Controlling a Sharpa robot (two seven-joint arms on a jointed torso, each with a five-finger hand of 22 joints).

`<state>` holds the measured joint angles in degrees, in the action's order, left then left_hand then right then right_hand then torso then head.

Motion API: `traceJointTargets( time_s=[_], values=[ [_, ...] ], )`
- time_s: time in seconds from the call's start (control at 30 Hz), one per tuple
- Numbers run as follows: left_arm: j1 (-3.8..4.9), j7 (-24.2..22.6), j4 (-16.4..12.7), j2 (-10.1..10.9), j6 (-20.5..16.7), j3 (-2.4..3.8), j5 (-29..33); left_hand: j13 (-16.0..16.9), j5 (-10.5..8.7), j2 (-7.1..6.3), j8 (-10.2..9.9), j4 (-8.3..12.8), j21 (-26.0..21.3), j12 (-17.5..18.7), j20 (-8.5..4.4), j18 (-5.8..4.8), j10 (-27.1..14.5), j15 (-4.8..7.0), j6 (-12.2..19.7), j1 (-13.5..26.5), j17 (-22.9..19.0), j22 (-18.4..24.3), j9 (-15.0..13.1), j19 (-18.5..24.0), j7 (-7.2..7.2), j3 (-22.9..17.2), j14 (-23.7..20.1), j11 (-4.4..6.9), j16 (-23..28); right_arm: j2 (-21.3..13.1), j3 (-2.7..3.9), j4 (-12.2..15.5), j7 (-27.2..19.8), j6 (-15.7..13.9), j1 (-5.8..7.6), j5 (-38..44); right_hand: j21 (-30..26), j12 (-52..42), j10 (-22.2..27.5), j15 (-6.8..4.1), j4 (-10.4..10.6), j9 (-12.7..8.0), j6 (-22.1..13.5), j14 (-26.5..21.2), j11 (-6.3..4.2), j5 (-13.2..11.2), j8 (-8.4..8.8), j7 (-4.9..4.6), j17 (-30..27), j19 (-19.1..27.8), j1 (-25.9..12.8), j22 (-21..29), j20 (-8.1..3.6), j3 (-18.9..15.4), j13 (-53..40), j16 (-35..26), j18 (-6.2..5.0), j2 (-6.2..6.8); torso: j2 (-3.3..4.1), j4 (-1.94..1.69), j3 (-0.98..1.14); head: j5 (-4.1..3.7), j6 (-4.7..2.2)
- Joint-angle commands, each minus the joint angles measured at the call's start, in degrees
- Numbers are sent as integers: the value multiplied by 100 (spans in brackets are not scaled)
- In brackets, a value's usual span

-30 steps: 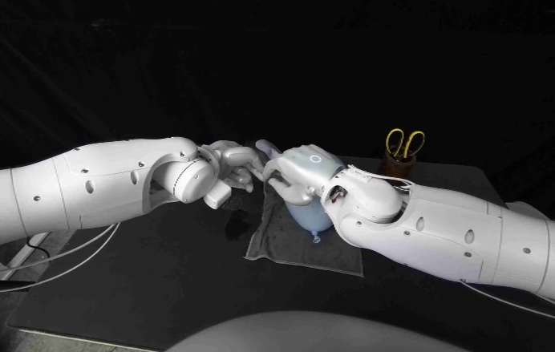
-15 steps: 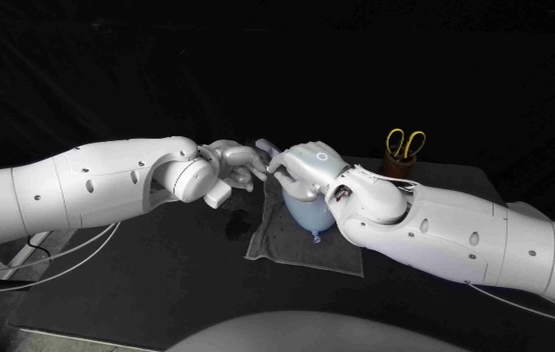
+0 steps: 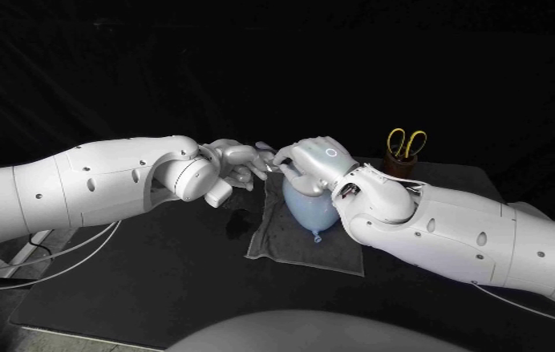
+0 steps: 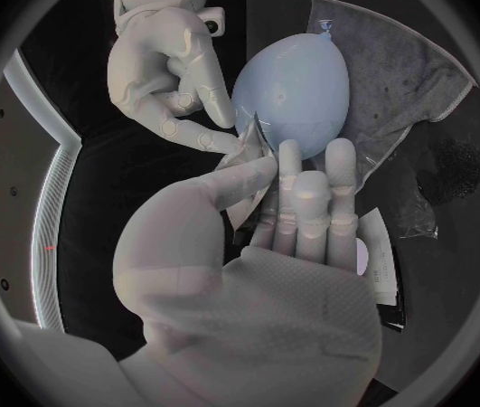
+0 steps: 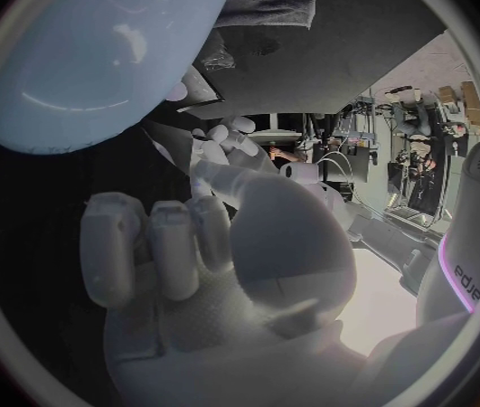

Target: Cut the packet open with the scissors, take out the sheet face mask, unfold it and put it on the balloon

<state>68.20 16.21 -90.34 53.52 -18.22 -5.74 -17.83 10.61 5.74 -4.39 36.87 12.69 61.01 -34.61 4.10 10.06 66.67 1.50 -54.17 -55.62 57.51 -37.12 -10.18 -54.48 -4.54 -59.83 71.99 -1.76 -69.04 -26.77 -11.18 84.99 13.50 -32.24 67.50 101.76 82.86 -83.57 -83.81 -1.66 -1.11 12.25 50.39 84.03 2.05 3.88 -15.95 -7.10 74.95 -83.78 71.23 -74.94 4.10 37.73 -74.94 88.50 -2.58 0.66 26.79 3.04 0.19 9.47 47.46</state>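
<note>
A folded whitish sheet face mask [image 4: 243,158] is held above the table between my two hands. My left hand [image 3: 237,167] pinches it between thumb and fingers, and the fingertips of my right hand [image 3: 310,159] grip its other edge; the right hand [image 4: 166,72] appears again in the left wrist view. Just beneath and beyond them a pale blue balloon [image 3: 310,209] lies on a grey towel [image 3: 303,249], knot toward me. The balloon [image 4: 296,86] sits close to the mask without touching it. The packet [image 4: 381,267] lies flat on the black table beside the towel.
Yellow-handled scissors [image 3: 403,142] stand in a brown holder [image 3: 397,163] at the back right of the table, behind my right forearm. Crumpled clear film [image 4: 423,215] lies by the towel's edge.
My right hand has risen and shifted slightly to the right, uncovering more of the balloon. My left hand has hardly moved and keeps hold of the mask.
</note>
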Motion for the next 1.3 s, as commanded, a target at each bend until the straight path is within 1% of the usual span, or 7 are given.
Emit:
traceJointTargets(
  time_s=[0.03, 0.17, 0.43, 0.63, 0.77, 1.13, 1.3],
  values=[
    [7, -26, -11, -6, 98, 7, -23, 11, 63, -4, 114, 21, 36, 32, -34, 57, 48, 24, -200, 84, 15, -16, -125, 6, -100, -30, 14, 5, -29, -24, 5, 13, 124, -263, 4, 84, -15, 38, -213, -4, -8, -8, 11, 553, 34, -1, 37, -26, 1309, -357, -6, -1275, 16, 35, -986, 37, 91, -42, 2, -1, -2, 2, -6],
    [7, -24, -11, -11, 122, 7, -24, 15, 103, 0, 112, 41, 52, 35, -37, 57, 53, 27, -206, 106, 24, -27, -126, 10, -98, -44, 19, 7, -37, 5, 6, -18, 74, -193, 4, 82, -21, 44, -209, 1, -17, -6, 25, 553, 42, -1, 35, -33, 1308, -355, -2, -1273, 19, 44, -982, 36, 89, -42, 1, 0, 0, 7, 0],
    [7, -21, -15, -37, 173, 7, -30, 18, 132, 2, 111, 56, 64, 37, -40, 57, 55, 29, -209, 120, 22, -36, -127, 14, -96, -52, 17, 8, -37, 275, 6, -341, -4, 336, 15, 81, -110, 124, -155, 24, -39, 1, 75, 545, 66, -64, 35, -53, 1278, -321, -18, -1247, 38, 58, -928, 19, 70, -19, -1, -13, -1, -23, -5],
    [8, -23, -38, -51, 203, 7, -31, 19, 140, 3, 110, 59, 67, 39, -40, 57, 55, 29, -210, 125, 23, -38, -127, 16, -95, -54, 17, 9, -38, 423, 6, -533, -11, 469, 24, 89, -137, 146, -140, 26, -40, 1, 77, 543, 67, -71, 37, -54, 1271, -310, -21, -1239, 40, 57, -912, 15, 64, -16, 7, -10, -7, -24, -7],
    [8, -21, -48, -53, 216, 7, -32, 19, 140, 3, 110, 59, 67, 39, -40, 57, 55, 29, -210, 125, 23, -38, -127, 16, -95, -54, 17, 9, -38, 477, 7, -580, 49, 377, 28, 123, -143, 155, -134, 27, -43, 0, 76, 543, 69, -74, 39, -55, 1270, -308, -22, -1237, 42, 56, -905, 14, 62, -10, 12, -11, -4, -20, -1],
    [9, -27, -45, -60, 227, 7, -61, 21, 147, 29, 100, 57, 78, 49, -40, 55, 44, 28, -204, 140, -33, -48, -124, 27, -96, -65, -22, 5, 0, 514, 9, -602, 316, -198, 31, 276, -138, 159, -122, 71, -300, -33, 46, 540, 125, -85, 157, -127, 1262, -308, 7, -1242, 81, -77, -913, 11, 64, 399, 4, -2, 0, -22, 11],
    [8, -31, -45, -65, 210, 7, -76, 21, 144, 37, 97, 56, 80, 53, -40, 55, 39, 26, -200, 144, -35, -50, -123, 31, -97, -67, -26, 4, 2, 479, 11, -498, 177, -348, 31, 238, -99, 126, -144, 87, -344, -27, 139, 544, 137, -80, 145, -134, 1276, -323, 36, -1254, 97, -80, -938, 19, 73, 427, 3, -2, 1, -24, 14]
  ],
)
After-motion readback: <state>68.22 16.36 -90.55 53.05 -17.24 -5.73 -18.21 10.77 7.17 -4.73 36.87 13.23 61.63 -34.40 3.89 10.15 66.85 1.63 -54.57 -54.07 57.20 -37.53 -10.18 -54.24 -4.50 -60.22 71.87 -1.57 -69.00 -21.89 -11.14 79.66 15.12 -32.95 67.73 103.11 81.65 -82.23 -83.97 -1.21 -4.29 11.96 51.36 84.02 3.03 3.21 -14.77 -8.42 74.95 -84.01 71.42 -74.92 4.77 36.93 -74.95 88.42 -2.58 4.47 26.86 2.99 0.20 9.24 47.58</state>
